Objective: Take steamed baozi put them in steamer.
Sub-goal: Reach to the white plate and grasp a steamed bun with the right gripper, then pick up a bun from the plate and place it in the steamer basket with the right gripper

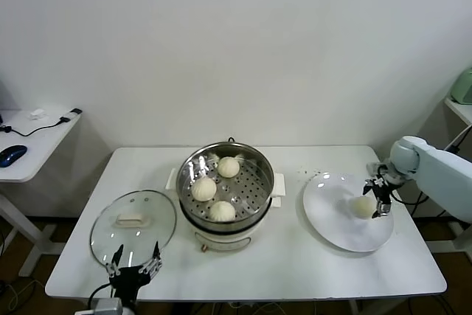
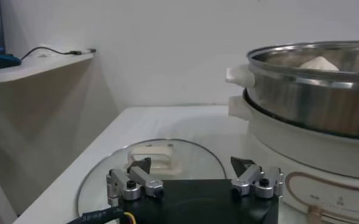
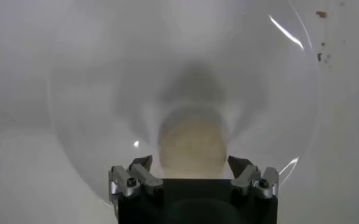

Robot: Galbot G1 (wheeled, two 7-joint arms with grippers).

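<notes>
The steamer [image 1: 259, 166] stands mid-table, a shiny pot on a cream base, with three steamed baozi on its perforated tray [image 1: 228, 167] [image 1: 204, 189] [image 1: 222, 211]. Another baozi [image 1: 362, 206] lies on the white plate [image 1: 332, 219] at the right. My right gripper [image 1: 372, 203] is down over that plate. In the right wrist view the baozi [image 3: 192, 143] sits between the fingers of the right gripper [image 3: 190, 161], which stand apart on either side of it, close to its sides. My left gripper [image 1: 134, 260] waits open at the table's front left edge.
A round glass lid [image 1: 133, 223] with a white handle lies flat left of the steamer, just ahead of the left gripper [image 2: 192, 163]; the steamer's wall [image 2: 313, 91] rises close beside it. A side table [image 1: 29, 145] with a mouse stands far left.
</notes>
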